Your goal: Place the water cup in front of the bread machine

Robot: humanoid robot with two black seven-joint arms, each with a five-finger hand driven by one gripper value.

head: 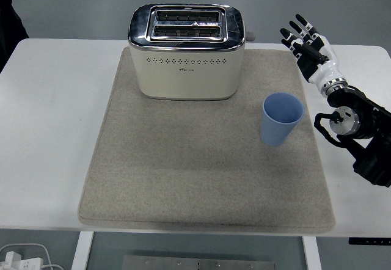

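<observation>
A light blue water cup (281,118) stands upright on the right part of a beige mat (201,172). A cream and chrome two-slot toaster (187,51) stands at the back middle of the mat, left of and behind the cup. My right hand (307,42) is raised to the right of and behind the cup, apart from it, with its fingers spread and holding nothing. Its black forearm (360,129) comes in from the right edge. My left arm is out of view.
The mat lies on a white table (49,129). A dark shape (9,19) shows at the top left edge. White cables (24,261) lie below the table's near edge at the bottom left.
</observation>
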